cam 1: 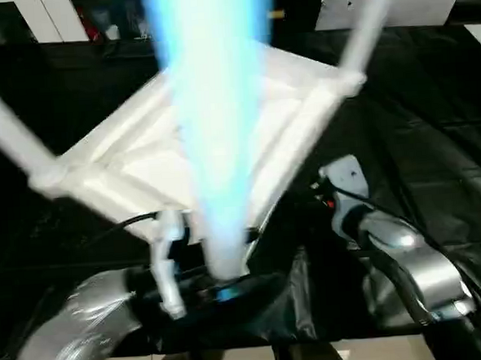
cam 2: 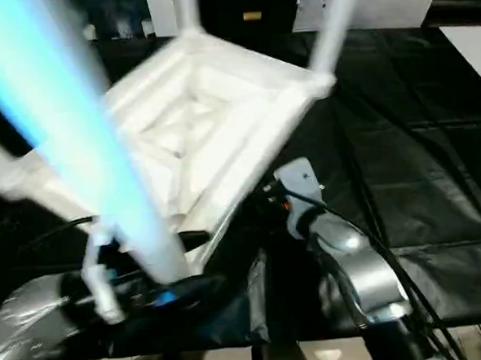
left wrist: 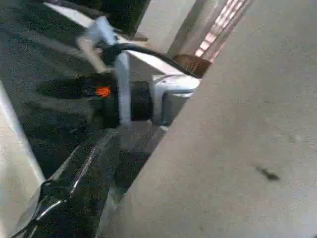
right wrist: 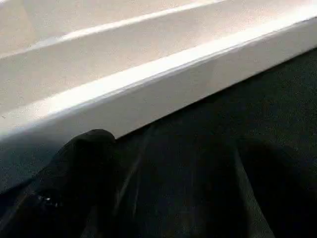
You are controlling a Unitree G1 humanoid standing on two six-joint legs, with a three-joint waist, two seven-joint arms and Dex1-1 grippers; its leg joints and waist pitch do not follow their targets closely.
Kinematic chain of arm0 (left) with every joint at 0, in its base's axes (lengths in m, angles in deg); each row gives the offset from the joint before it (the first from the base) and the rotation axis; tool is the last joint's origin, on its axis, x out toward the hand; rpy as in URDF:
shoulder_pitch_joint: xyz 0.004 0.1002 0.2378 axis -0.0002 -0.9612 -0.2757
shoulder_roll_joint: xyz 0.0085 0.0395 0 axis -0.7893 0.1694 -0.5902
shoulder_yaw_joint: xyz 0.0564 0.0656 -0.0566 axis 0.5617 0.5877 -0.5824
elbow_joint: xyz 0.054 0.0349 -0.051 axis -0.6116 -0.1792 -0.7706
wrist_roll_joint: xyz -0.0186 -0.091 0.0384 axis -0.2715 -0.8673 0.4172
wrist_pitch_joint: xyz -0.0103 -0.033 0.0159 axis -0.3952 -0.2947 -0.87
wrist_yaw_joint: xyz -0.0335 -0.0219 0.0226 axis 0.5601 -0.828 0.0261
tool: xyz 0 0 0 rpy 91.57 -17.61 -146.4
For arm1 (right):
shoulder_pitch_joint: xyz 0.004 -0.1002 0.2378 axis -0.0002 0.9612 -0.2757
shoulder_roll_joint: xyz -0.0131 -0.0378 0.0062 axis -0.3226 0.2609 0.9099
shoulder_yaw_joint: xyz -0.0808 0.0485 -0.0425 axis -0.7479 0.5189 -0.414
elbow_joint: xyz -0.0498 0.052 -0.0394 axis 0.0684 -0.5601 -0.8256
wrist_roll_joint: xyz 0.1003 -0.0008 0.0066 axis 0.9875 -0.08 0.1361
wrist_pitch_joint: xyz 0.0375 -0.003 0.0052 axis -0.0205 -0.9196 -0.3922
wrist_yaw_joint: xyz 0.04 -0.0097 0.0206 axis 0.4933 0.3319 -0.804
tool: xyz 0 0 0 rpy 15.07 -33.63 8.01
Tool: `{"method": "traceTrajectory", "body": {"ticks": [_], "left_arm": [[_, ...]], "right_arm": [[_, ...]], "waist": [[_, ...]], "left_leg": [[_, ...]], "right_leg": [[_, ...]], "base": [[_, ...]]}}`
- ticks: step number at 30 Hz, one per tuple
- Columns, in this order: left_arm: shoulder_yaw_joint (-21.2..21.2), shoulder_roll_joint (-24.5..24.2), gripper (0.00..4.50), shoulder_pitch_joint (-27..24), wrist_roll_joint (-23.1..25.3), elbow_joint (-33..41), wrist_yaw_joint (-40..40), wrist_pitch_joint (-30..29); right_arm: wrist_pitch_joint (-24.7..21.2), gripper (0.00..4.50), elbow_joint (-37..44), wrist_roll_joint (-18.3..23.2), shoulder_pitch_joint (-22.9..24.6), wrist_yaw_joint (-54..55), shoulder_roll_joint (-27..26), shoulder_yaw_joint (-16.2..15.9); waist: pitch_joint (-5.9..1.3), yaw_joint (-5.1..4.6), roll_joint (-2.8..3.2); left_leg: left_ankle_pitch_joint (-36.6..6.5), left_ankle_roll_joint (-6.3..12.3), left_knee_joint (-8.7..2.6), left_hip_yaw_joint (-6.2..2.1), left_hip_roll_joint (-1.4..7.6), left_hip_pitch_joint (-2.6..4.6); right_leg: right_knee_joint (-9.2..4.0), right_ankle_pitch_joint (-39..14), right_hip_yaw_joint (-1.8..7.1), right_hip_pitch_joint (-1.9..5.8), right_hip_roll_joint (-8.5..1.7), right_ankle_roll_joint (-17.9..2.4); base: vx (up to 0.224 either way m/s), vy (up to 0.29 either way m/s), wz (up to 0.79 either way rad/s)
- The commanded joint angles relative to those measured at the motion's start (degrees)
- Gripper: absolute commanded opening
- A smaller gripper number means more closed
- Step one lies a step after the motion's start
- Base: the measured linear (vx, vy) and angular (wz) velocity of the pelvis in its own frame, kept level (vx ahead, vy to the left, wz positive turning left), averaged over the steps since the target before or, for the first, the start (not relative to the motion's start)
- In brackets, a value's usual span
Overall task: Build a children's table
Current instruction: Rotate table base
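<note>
Tabletop, white, ribbed underside up, on black sheet at centre. Right fingers spread wide, empty, just beside its 5 o'clock edge. Left gripper state: cannot tell. Legs in sockets: 6 o'clock, 9 o'clock, 12 o'clock, 2 o'clock.

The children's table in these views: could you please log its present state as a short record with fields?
tabletop: white tabletop lies upside down, ribbed underside up
surface: black sheet under it
legs standing: four legs rise from corner sockets, for example the far right one
nearest leg: a leg stands at the near corner, blurred, close to the camera
left gripper: at the near leg's base; whether it holds the leg cannot be told
right gripper: black finger beside the tabletop's edge, no contact visible
</note>
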Motion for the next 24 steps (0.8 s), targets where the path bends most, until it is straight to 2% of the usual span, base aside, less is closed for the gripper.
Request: {"method": "traceTrajectory", "body": {"ticks": [1, 4, 6, 7, 9, 11, 12, 13, 14, 15, 17, 18, 19, 20, 22, 23, 24], "left_arm": [[4.7, 2.0, 3.98, 1.4, 1.5, -1.0, 0.0, 0.5], [5.4, 2.6, 3.98, 2.1, 2.1, -1.5, -0.1, 0.8], [6.6, 4.5, 3.98, 4.3, 5.4, -4.9, -1.7, 3.9], [6.7, 5.2, 3.98, 5.5, 7.1, -6.8, -2.8, 5.3], [6.7, 5.9, 3.98, 6.9, 8.8, -8.8, -3.8, 7.0], [6.5, 6.7, 3.98, 8.5, 10.7, -10.9, -4.7, 9.0], [6.5, 7.7, 3.98, 10.4, 13.5, -13.4, -6.2, 11.9], [6.5, 8.0, 3.98, 10.9, 14.5, -14.2, -6.8, 12.9], [6.5, 8.3, 3.98, 11.2, 15.0, -14.6, -7.1, 13.6], [6.5, 8.9, 3.98, 11.5, 16.6, -15.5, -8.8, 15.0], [6.3, 9.3, 3.98, 11.7, 17.5, -16.1, -10.2, 15.5], [5.9, 9.8, 3.98, 12.3, 19.6, -17.5, -12.4, 17.5], [5.9, 9.8, 3.98, 12.3, 19.6, -17.5, -12.4, 17.5], [5.4, 10.0, 3.98, 12.6, 20.6, -18.5, -13.3, 18.5], [4.8, 9.5, 3.98, 12.6, 20.8, -18.6, -13.0, 18.7], [4.8, 9.4, 3.98, 12.6, 20.6, -18.4, -12.7, 18.5], [4.7, 9.0, 3.98, 12.4, 20.3, -18.0, -12.1, 18.2]], "right_arm": [[3.1, 4.5, -0.5, 0.4, -2.1, -2.4, -2.2, -4.0], [3.4, 4.5, -1.1, 0.3, -2.5, -2.4, -2.6, -4.1], [4.8, 4.5, -3.6, -0.7, -3.7, -2.6, -3.6, -4.5], [5.6, 4.5, -5.2, -1.1, -4.4, -2.0, -4.3, -4.3], [6.4, 4.5, -6.8, -1.4, -5.1, -1.5, -5.0, -3.7], [7.1, 4.5, -8.4, -1.8, -5.7, -1.2, -5.3, -2.7], [8.0, 4.5, -9.8, -2.0, -5.9, -1.1, -4.6, -1.1], [8.3, 4.5, -10.0, -2.0, -5.8, -1.1, -4.1, -0.5], [8.5, 4.5, -10.2, -2.0, -5.7, -1.1, -3.9, -0.2], [9.3, 4.5, -10.4, -1.8, -4.9, -0.9, -2.5, 1.2], [9.7, 4.5, -10.4, -1.7, -4.4, -1.0, -1.7, 2.0], [10.4, 4.5, -10.4, -2.0, -3.1, -1.6, 0.4, 4.2], [10.4, 4.5, -10.4, -2.0, -3.1, -1.6, 0.4, 4.2], [11.1, 4.5, -10.3, -2.2, -2.0, -2.4, 2.1, 5.9], [11.5, 4.5, -9.8, -1.8, -0.6, -3.5, 4.1, 7.6], [11.4, 4.5, -9.6, -1.7, -0.4, -3.7, 4.4, 7.8], [11.4, 4.5, -9.3, -1.5, 0.1, -4.0, 5.0, 8.2]], "waist": [[-4.31, 0.37, -0.49], [-4.47, 0.29, -0.64], [-4.44, 0.26, -0.6], [-4.48, 0.19, -0.32], [-4.43, 0.24, -0.4], [-4.42, 0.19, -0.59], [-4.5, 0.25, -0.8], [-4.59, 0.44, -0.72], [-4.86, 0.37, -0.82], [-5.07, 0.56, -0.62], [-5.2, 0.71, -0.61], [-5.15, 0.94, -0.65], [-5.17, 1.25, -0.85], [-5.29, 1.55, -0.74], [-5.33, 1.63, -1.02], [-5.45, 1.67, -0.84], [-5.34, 1.53, -1.1]], "left_leg": [[-10.4, 2.53, -3.21, 0.17, 0.94, 0.45], [-10.0, 2.89, -3.02, 0.17, 0.86, 0.3], [-10.2, 3.11, -2.92, 0.27, 0.87, 0.47], [-10.8, 3.07, -2.86, 0.24, 0.82, 0.47], [-11.9, 2.64, -2.82, 0.18, 0.9, 0.52], [-13.3, 2.0, -2.78, 0.02, 0.83, 0.44], [-13.7, 2.04, -2.75, -0.03, 0.78, 0.5], [-13.8, 1.89, -2.62, 0.01, 0.81, 0.75], [-13.4, 1.84, -2.55, -0.01, 0.83, 0.49], [-13.3, 1.77, -2.5, -0.11, 0.99, 0.46], [-13.2, 1.86, -2.42, -0.03, 0.99, 0.54], [-13.6, 2.13, -2.43, 0.03, 1.02, 0.54], [-13.8, 2.27, -2.3, 0.14, 0.95, 0.57], [-14.0, 2.45, -2.26, 0.23, 0.85, 0.59], [-14.2, 2.6, -2.22, 0.13, 0.71, 0.39], [-14.2, 2.59, -2.15, 0.13, 0.68, 0.44], [-14.2, 2.73, -2.19, 0.04, 0.56, 0.14]], "right_leg": [[-2.83, -16.8, 2.23, 3.87, -2.73, -8.2], [-2.67, -16.8, 2.26, 4.13, -2.79, -8.4], [-2.81, -17.5, 2.24, 3.86, -2.65, -8.3], [-2.89, -18.4, 2.18, 3.81, -2.62, -8.6], [-3.05, -19.9, 2.18, 3.75, -2.71, -8.3], [-3.19, -22.7, 2.14, 3.82, -2.83, -7.2], [-3.47, -24.1, 2.08, 3.77, -2.76, -6.5], [-3.47, -24.5, 2.1, 3.63, -2.76, -6.1], [-3.21, -24.1, 2.1, 3.91, -2.82, -6.2], [-3.15, -23.5, 2.02, 3.88, -2.83, -6.5], [-3.04, -22.8, 2.05, 3.84, -2.79, -6.9], [-3.29, -23.0, 2.05, 3.75, -2.73, -6.9], [-3.29, -23.2, 2.08, 3.78, -2.65, -6.6], [-3.55, -24.1, 2.04, 3.75, -2.68, -6.4], [-3.59, -25.8, 1.88, 3.91, -2.68, -5.7], [-3.55, -26.2, 1.86, 3.93, -2.68, -5.6], [-3.75, -27.7, 1.72, 4.01, -2.71, -5.1]], "base": [[0.0, 0.0, 0.0], [0.0, 0.0, 0.0], [0.0, 0.0, 0.0], [0.0, 0.0, 0.0], [0.0, 0.0, 0.0], [0.0, 0.0, 0.0], [0.0, 0.0, 0.0], [0.0, 0.0, 0.0], [0.0, 0.0, 0.0], [0.0, 0.0, 0.0], [0.0, 0.0, 0.0], [0.0, 0.0, 0.0], [0.0, 0.0, 0.0], [0.0, 0.0, 0.0], [0.0, 0.0, 0.0], [0.0, 0.0, 0.0], [0.0, 0.0, 0.0]]}}
